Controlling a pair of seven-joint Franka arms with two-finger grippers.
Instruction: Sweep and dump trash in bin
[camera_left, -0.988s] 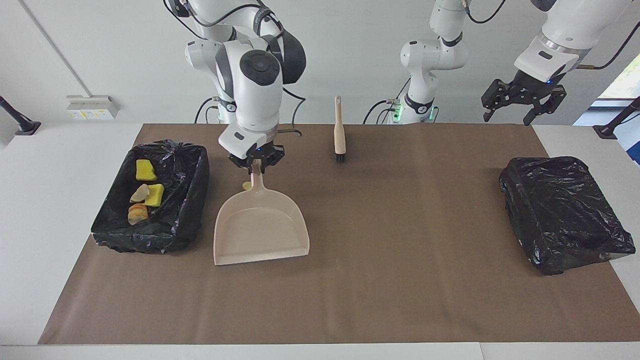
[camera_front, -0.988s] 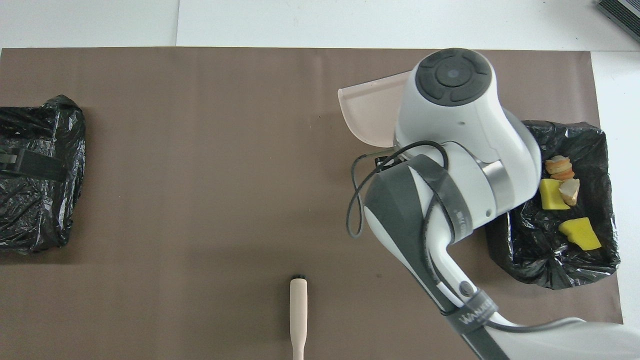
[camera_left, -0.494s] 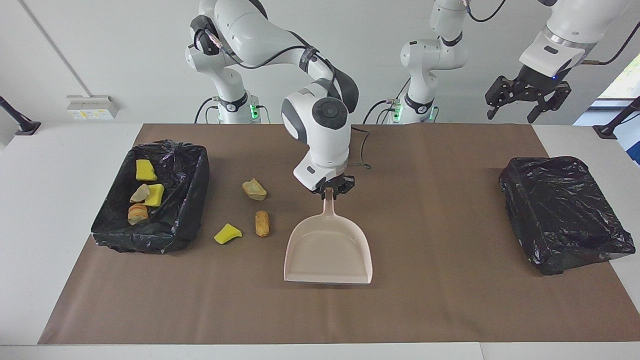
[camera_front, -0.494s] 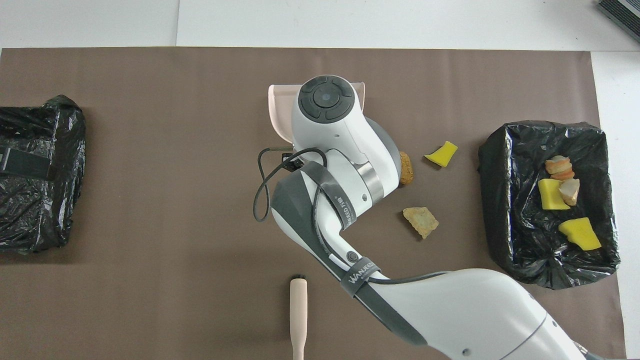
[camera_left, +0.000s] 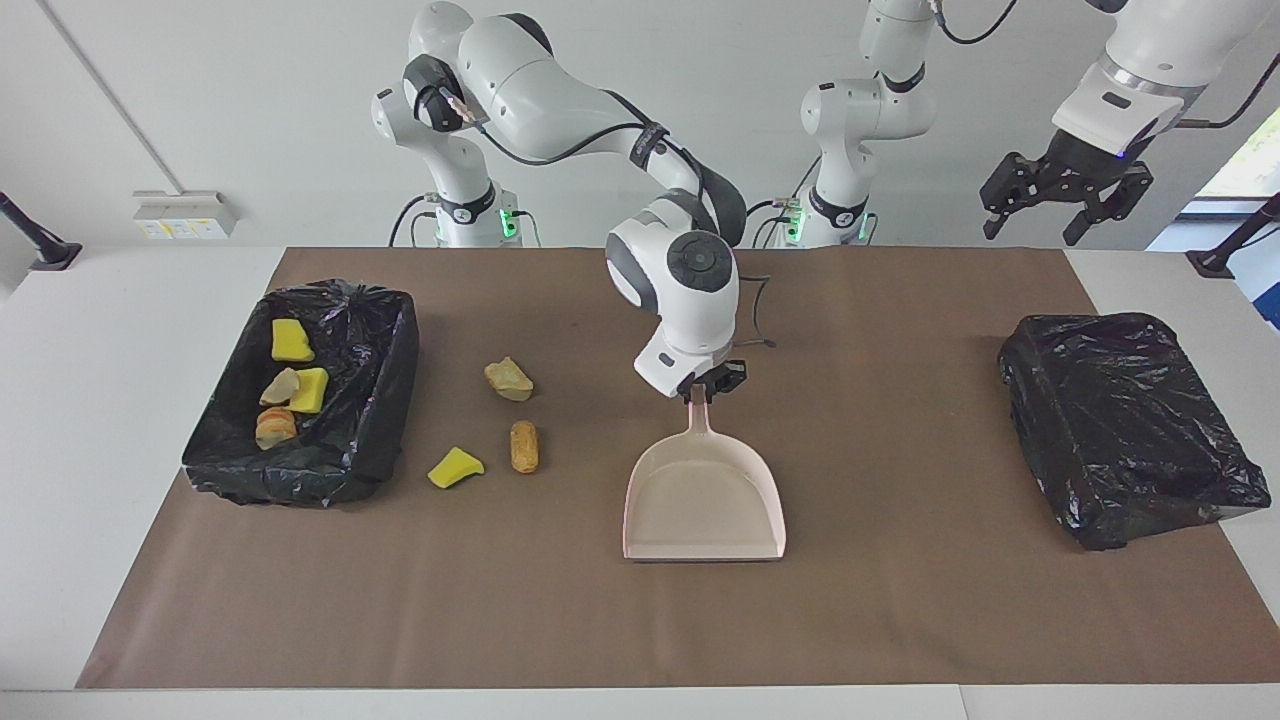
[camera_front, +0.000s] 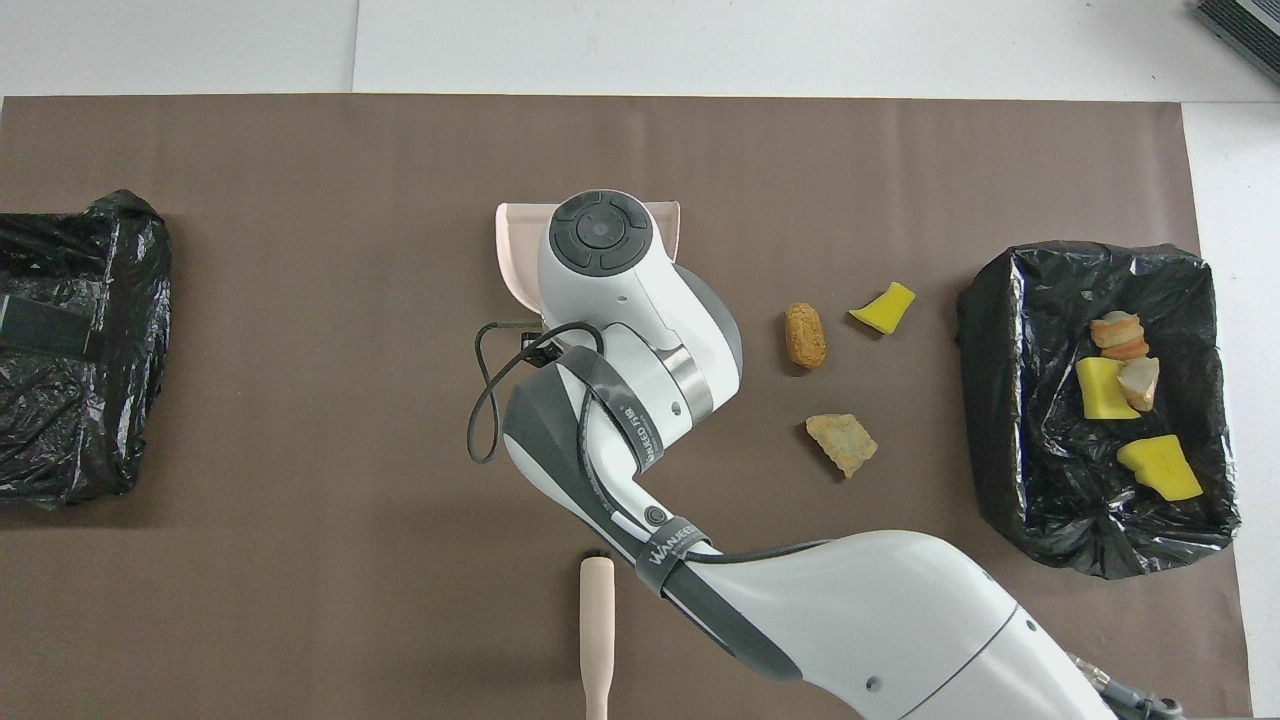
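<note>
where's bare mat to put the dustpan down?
Bare mat lies between the dustpan and the closed black bag, and along the edge farthest from the robots. Crowded: three scraps lie between the dustpan and the bin; the brush lies near the robots.

You have seven scraps of trash. Three lie loose on the brown mat: a tan bread lump (camera_left: 509, 379), a brown roll (camera_left: 524, 446) and a yellow sponge wedge (camera_left: 455, 467). Four sit in the black-lined bin (camera_left: 385, 400): two yellow sponge pieces (camera_left: 291, 340) and two tan bread pieces (camera_left: 275, 428), clustered together.
</note>
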